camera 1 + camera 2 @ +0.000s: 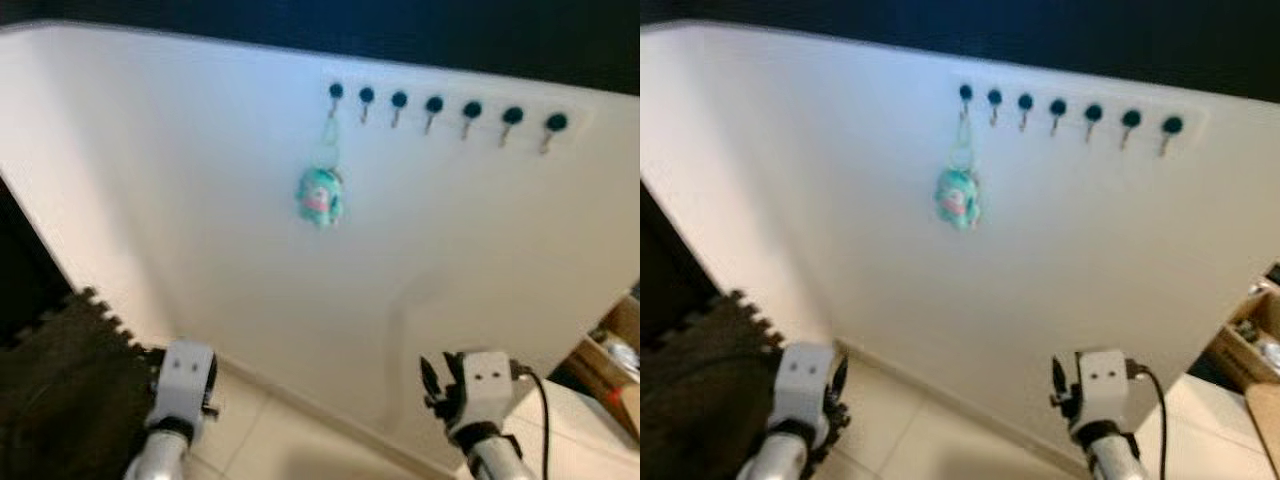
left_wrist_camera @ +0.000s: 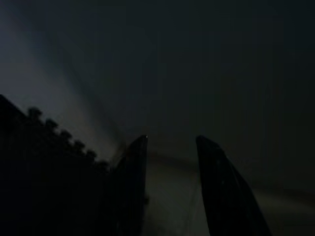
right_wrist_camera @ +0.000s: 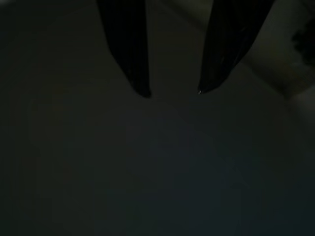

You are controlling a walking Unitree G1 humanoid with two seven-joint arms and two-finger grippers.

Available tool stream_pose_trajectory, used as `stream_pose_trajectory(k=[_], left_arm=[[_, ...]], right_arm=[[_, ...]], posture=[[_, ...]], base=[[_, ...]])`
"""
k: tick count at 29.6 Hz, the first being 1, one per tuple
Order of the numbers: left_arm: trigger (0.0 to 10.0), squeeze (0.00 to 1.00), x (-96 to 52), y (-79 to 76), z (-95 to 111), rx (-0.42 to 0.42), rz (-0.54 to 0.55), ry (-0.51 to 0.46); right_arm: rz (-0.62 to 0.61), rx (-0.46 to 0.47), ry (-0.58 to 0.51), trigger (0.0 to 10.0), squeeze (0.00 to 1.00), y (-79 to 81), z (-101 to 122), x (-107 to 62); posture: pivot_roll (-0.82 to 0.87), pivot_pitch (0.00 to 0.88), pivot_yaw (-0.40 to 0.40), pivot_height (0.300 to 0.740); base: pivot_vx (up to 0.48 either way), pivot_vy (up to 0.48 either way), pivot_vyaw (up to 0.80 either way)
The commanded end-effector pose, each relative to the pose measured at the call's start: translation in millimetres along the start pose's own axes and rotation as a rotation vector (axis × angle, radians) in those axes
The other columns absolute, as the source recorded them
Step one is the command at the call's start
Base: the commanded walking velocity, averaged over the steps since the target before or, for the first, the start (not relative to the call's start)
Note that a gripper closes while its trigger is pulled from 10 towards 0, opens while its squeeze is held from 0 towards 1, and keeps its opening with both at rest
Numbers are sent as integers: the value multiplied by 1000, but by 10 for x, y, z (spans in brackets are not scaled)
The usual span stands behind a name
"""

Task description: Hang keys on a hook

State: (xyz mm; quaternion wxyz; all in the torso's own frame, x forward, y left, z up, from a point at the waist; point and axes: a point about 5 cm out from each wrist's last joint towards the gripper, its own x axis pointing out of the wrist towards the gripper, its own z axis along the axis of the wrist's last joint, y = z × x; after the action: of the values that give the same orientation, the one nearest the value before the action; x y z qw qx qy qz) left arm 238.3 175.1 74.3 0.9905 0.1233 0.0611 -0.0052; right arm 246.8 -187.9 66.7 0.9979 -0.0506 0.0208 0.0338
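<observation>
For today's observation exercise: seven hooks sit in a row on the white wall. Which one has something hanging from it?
The hook at the robot's far-left end of the row. A teal keychain charm dangles from it; the other six are bare.

Both eye views are soft with blur, so the small teal and pink plush keyring shows no keys or detail, and its thin loop is barely traceable. The brown cardboard box is cut off by the picture's edge. Both wrist views are very dark; the surfaces beyond the black fingers cannot be identified.
</observation>
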Motion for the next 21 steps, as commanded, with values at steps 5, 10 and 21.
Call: stream_pose_trajectory(k=[5,10,21], left_arm=[[10000,0,3,-6,1,0,-1,1],[10000,0,0,-8,-2,0,-1,2],[10000,0,-8,-8,-7,-1,4,2]], right_arm=[[-2,10,32,10000,0,9,-84,-49],[-1,10,33,10000,0,8,-88,-50],[4,8,34,10000,0,10,-89,-44]], posture=[[81,126,-37,740],[81,126,-37,740],[84,127,-41,740]], base=[[-409,0,0],[-403,0,0],[-132,0,0]])
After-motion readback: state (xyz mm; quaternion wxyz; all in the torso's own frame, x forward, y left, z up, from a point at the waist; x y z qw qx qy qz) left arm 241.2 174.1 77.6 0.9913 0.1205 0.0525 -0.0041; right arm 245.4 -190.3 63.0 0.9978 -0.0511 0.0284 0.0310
